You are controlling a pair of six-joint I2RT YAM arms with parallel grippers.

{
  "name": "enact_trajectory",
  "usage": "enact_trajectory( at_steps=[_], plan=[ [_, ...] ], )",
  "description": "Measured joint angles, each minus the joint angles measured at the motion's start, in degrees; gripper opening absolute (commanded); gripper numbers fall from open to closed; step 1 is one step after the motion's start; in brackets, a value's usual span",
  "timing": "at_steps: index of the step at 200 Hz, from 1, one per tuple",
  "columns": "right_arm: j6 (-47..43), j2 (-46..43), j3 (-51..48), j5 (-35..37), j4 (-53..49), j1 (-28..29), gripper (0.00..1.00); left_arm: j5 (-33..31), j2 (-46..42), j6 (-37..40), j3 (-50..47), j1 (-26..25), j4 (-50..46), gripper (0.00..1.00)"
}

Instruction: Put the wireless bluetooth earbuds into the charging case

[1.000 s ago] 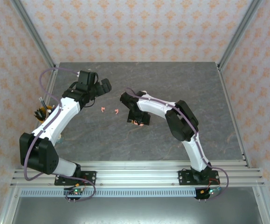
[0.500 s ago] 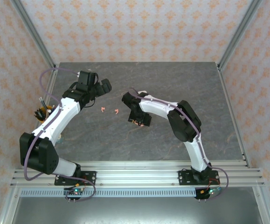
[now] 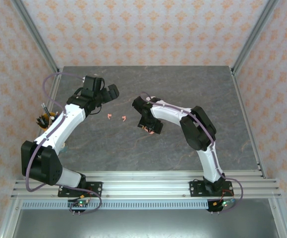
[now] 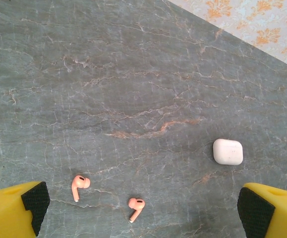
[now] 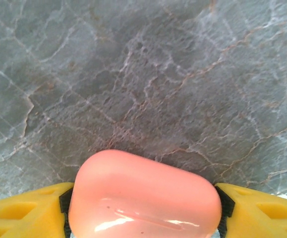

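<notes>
A salmon-pink earbud (image 4: 79, 184) and a second pink earbud (image 4: 135, 207) lie loose and close together on the grey marbled table (image 4: 133, 74), beneath the left gripper (image 3: 108, 94), whose jaws are spread wide and hold nothing. A closed white case (image 4: 228, 151) sits well apart from them. Off to the side, the right gripper (image 3: 150, 128) straddles the pink charging case (image 5: 143, 198), whose lid looks closed. The risks appear twofold: the case's smooth, rounded shell could squirm from the pads when the lid is worked, and an off-centre pinch could send a tiny earbud skidding.
</notes>
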Motion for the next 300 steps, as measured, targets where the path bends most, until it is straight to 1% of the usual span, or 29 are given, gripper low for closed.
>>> enact_trajectory(
  at_steps=[52, 126, 190, 241, 268, 300],
  plan=[
    [6.9, -1.1, -1.4, -0.2, 1.2, -1.3, 0.75, 0.2, 0.0, -0.4, -0.4, 0.0, 0.4, 1.0],
    [12.1, -1.2, -1.6, -1.9, 1.6, -2.2, 0.75, 0.2, 0.9, -0.4, -0.5, 0.0, 1.0, 1.0],
    [10.7, -0.7, -0.4, -3.7, 0.9, -2.6, 0.74, 0.2, 1.2, -0.4, -0.5, 0.0, 2.0, 1.0],
    [7.3, 0.7, 4.4, -4.9, 1.1, -2.1, 0.74, 0.2, 1.2, -0.4, -0.5, 0.0, 2.0, 1.0],
    [6.5, 0.7, 7.3, -2.4, -0.5, -1.7, 0.78, 0.2, 1.3, -0.4, -0.5, 0.0, 2.0, 1.0],
    [8.4, 0.7, 7.0, 0.1, -3.0, -1.6, 0.81, 0.2, 1.4, -0.4, -0.5, 0.0, 2.0, 1.0]
  ],
)
